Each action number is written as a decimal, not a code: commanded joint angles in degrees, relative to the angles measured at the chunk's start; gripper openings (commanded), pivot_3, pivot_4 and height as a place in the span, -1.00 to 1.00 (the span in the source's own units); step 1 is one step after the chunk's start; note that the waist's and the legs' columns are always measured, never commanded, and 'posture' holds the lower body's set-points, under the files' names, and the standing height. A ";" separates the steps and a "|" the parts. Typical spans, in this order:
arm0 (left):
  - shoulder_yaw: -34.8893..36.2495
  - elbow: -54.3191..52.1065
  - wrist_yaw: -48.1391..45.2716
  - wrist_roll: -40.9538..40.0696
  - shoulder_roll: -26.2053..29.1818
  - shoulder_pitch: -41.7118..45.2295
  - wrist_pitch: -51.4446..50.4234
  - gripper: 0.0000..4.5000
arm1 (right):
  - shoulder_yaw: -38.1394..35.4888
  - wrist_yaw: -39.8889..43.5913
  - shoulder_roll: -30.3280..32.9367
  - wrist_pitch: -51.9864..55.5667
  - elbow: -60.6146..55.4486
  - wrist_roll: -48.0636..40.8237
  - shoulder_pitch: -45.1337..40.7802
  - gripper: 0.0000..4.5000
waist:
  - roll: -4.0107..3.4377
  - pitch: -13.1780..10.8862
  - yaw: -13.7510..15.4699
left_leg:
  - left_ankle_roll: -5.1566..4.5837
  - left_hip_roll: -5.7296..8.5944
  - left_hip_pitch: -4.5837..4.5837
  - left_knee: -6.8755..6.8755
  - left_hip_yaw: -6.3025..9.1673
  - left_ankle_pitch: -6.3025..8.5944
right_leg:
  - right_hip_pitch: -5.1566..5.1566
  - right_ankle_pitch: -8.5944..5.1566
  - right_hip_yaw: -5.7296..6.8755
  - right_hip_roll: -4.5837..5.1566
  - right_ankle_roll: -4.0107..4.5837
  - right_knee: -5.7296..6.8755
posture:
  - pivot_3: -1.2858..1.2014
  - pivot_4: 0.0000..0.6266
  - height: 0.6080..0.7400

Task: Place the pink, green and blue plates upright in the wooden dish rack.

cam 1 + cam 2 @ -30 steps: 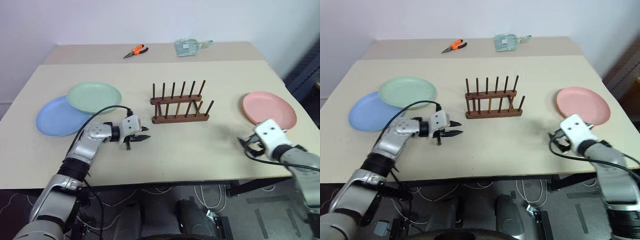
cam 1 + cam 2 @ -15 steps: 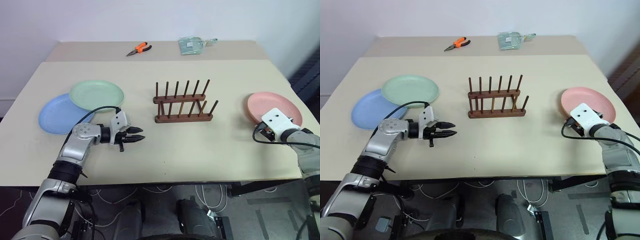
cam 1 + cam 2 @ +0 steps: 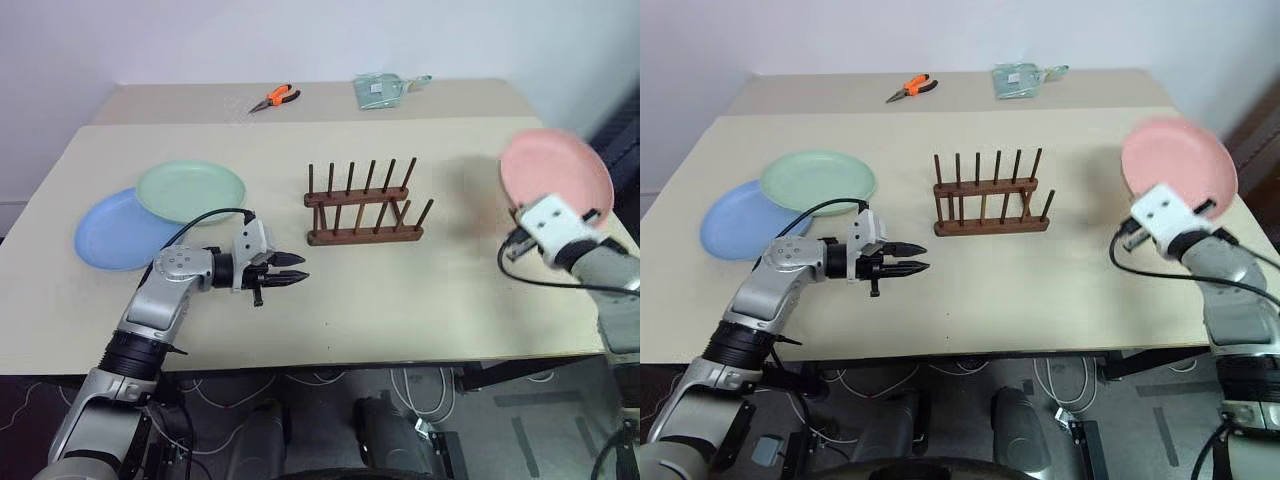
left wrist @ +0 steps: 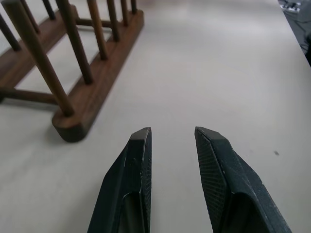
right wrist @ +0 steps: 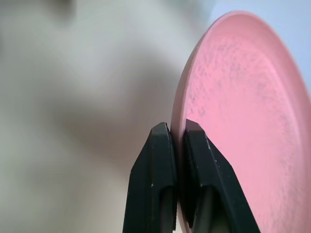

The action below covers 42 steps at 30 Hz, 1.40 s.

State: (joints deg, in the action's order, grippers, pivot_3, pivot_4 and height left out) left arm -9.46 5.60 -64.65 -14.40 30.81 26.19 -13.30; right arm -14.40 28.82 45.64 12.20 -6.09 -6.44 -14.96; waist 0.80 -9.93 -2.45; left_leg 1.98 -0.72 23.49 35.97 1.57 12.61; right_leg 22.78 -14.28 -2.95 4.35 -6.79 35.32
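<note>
Pink plate (image 3: 1178, 160): upper right of frame, lifted off the desk (image 3: 1040, 280), rim pinched in the clenched right claw (image 5: 177, 141), likely for carrying to the wooden dish rack (image 3: 990, 195) at centre. Left claw (image 3: 915, 268) released, empty. Green plate (image 3: 818, 181) overlaps blue plate (image 3: 725, 228), left. No legible writing.

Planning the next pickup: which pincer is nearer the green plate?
Left. The left pincer hovers over the table just in front of the green plate, fingers apart and holding nothing. The right pincer is far across the table, clamped on the pink plate.
</note>
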 commanded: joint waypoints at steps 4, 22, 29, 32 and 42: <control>1.91 2.62 0.34 -0.24 0.36 1.50 2.00 -0.38 | -11.12 -6.75 -8.99 23.84 -24.05 -47.19 -10.05 -0.98 | 0.06 -0.03 0.29 | 0.00 -0.02 0.00 0.02 0.06 0.00 | -0.06 -0.01 0.03 0.00 0.02 -0.02 | 0.03 -0.52 0.88; 2.98 3.74 0.56 -0.97 -0.05 1.83 1.80 -0.38 | -8.44 -10.72 -13.72 30.52 -7.86 -67.81 -14.44 -0.98 | 0.16 -0.09 1.56 | -0.01 0.00 0.14 -0.01 -0.01 0.01 | 0.08 -0.01 0.05 0.22 0.07 -0.13 | 0.03 -0.52 0.88; 3.21 1.87 1.13 -0.74 1.00 0.42 0.81 -0.38 | -8.31 -8.03 -13.58 31.59 -1.07 -67.04 -15.73 -0.98 | 0.16 -0.09 1.57 | -0.01 0.00 0.14 -0.01 -0.03 0.01 | 0.08 -0.01 0.05 0.21 0.06 -0.13 | 0.03 -0.52 0.88; 3.08 1.66 0.99 -0.64 1.70 0.00 0.08 -0.38 | -7.80 -7.74 -13.38 31.11 -0.45 -65.06 -16.21 -0.56 | 0.16 -0.09 1.53 | -0.02 0.00 0.14 -0.02 -0.03 0.01 | 0.09 -0.01 0.05 0.19 0.06 -0.13 | 0.03 -0.52 0.88; 7.41 3.14 4.58 -2.11 2.17 1.15 -2.16 0.99 | -7.94 -7.96 -9.78 23.87 -3.79 -50.98 -17.12 0.79 | 0.15 -0.09 1.66 | -0.02 0.02 0.30 0.02 -0.04 0.01 | 0.25 0.00 0.05 0.19 0.04 -0.12 | 0.03 -0.52 0.88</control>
State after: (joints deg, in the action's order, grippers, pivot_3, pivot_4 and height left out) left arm -5.29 9.08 -61.50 -14.73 32.49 25.90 -15.01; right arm -20.96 19.90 33.70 38.39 -6.08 -59.71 -30.41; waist 0.95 -10.03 -0.78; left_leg 1.96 -0.70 23.88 36.01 1.53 12.62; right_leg 23.10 -14.27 -2.90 4.54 -6.75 35.22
